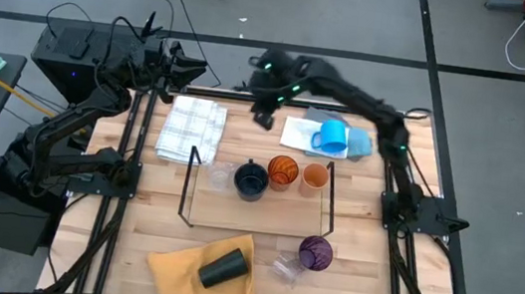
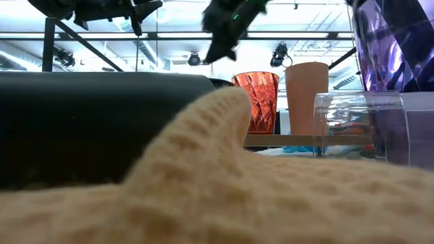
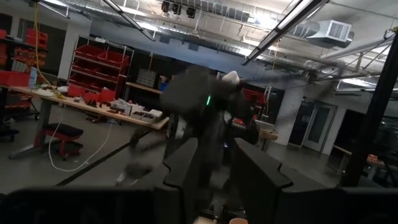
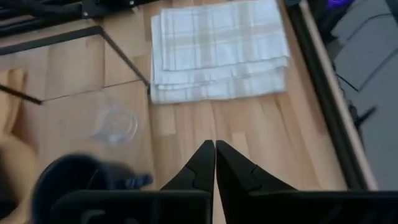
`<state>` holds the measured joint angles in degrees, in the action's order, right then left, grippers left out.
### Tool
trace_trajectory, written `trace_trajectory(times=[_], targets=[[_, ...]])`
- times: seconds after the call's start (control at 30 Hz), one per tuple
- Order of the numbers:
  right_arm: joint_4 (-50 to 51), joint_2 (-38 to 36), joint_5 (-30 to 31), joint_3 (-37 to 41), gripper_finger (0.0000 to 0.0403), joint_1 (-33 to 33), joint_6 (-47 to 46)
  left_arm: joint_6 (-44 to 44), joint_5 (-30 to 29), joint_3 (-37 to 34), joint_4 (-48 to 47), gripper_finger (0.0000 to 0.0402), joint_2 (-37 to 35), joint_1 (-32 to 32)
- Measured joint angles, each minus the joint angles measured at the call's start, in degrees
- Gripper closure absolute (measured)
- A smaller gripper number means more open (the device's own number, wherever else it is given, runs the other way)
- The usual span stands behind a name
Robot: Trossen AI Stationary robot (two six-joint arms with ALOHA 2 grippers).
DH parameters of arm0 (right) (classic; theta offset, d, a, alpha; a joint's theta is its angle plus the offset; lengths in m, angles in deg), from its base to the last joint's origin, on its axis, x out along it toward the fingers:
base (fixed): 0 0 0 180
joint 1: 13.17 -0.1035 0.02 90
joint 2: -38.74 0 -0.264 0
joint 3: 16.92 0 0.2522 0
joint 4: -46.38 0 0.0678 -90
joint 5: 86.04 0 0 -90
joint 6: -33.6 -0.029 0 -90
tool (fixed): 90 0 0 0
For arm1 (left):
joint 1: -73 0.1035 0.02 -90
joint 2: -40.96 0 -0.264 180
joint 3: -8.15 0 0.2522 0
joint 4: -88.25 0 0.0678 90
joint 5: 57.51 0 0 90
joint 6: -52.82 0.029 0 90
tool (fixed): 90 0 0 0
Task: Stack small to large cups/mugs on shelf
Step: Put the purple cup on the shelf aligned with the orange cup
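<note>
Hovering at upper centre of the high view, right hand (image 4: 214, 163) is closed, empty. Its wrist view alone shows the clear glass (image 4: 115, 126) beside the navy mug (image 4: 68, 180) on the shelf (image 1: 255, 206). Left hand (image 1: 180, 67) idle upper left, partly open.

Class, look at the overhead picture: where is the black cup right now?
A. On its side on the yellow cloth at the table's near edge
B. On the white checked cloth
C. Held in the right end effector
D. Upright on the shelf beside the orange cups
A: in the high view the black cup lies tipped over on the yellow cloth, well clear of the shelf.
</note>
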<state>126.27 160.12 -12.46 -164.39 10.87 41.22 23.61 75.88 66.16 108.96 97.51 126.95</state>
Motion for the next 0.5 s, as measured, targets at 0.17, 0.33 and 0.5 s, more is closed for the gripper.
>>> trace_trajectory(times=[0.17,0.33,0.5], targets=[[7.89,-8.93,-1.41,0.00,0.0383,0.18,0.12,0.39,-0.02,0.00,-0.02,0.0294,0.00,-0.01],[18.34,-15.73,-6.76,0.02,0.0383,-2.43,1.18,0.37,-0.02,0.00,0.17,0.0294,0.00,-0.10],[22.46,-20.71,-6.20,0.02,0.0383,-7.72,-6.53,0.40,-0.01,0.00,0.42,0.0294,0.00,-0.22]])
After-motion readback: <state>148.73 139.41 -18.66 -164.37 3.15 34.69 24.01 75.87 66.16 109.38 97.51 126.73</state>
